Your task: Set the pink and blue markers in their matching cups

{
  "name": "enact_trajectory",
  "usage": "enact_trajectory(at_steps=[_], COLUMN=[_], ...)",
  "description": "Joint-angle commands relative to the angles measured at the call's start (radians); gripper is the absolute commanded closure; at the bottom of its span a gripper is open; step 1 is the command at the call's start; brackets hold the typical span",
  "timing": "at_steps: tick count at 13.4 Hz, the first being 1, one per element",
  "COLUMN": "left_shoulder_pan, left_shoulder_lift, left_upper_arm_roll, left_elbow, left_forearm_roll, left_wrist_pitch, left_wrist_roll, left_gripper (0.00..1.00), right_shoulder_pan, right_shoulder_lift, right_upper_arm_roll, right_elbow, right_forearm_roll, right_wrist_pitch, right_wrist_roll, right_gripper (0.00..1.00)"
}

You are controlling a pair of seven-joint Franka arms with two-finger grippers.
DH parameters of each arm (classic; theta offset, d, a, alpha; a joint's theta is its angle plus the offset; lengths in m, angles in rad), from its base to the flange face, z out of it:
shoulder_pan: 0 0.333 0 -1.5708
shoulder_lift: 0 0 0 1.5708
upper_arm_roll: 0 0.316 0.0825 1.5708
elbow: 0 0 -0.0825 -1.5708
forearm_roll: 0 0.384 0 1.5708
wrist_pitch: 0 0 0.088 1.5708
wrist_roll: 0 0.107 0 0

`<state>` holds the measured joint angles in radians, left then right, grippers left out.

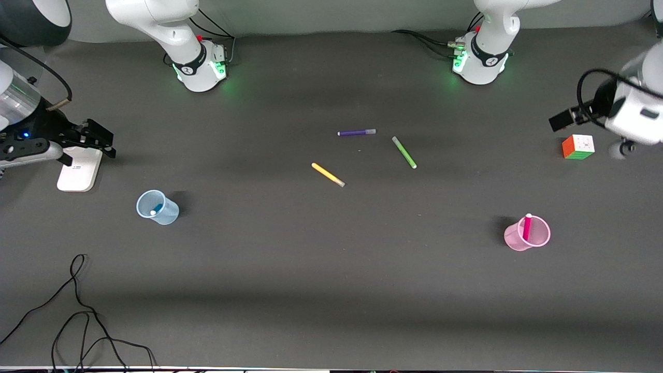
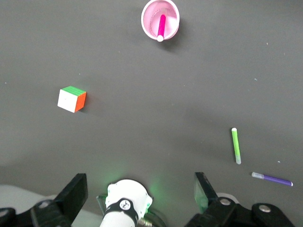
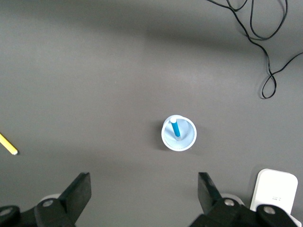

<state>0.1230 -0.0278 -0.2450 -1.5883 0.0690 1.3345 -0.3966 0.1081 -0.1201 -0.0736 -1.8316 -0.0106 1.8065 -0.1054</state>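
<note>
Both grippers (image 2: 137, 194) (image 3: 144, 194) at table (image 1: 331, 290) ends

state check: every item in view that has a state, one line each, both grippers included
Magenta-pink marker: standing in pink mesh-textured cup.
Bright blue marker: inside pale blue translucent cup.
Both cups: upright.
Purple marker, green marker, yellow marker: lying flat, loose on the table.
Left gripper: open, empty.
Right gripper: open, empty.
</note>
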Motion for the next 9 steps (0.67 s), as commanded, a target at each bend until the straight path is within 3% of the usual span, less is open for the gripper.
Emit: enact_trajectory(at_steps=[1, 3, 4, 9], left_shoulder_pan=[-0.017, -0.123, -0.128, -0.120], left_shoulder_lift=[-0.168, -0.169, -0.159, -0.081], left_upper_arm_roll=[0.022, 0.172, 0.194, 0.194], left_elbow=[-0.287, -0.295, -0.288, -0.167], left_forearm_roll=[0.014, 0.014, 0.012, 0.017], left_wrist_pitch=[0.188, 0.210, 0.206, 0.177], left_wrist_roll=[0.039, 0.119, 0.136, 0.159], left_gripper=[0.00, 0.00, 0.00, 0.00], right_shoulder_pan=[-0.008, -0.011, -0.011, -0.011], right_shoulder_lift=[0.014, 0.019, 0.023, 0.031], right_upper_arm_roll=[0.009, 0.009, 0.008, 0.017], right_elbow=[0.012, 0.011, 0.009, 0.012], right_forearm_roll=[-0.011, -0.009, -0.009, -0.011], right_wrist_pitch=[0.016, 0.002, -0.010, -0.010], right_wrist_roll=[0.044, 0.085, 0.087, 0.112], right_gripper=[0.00, 0.00, 0.00, 0.00])
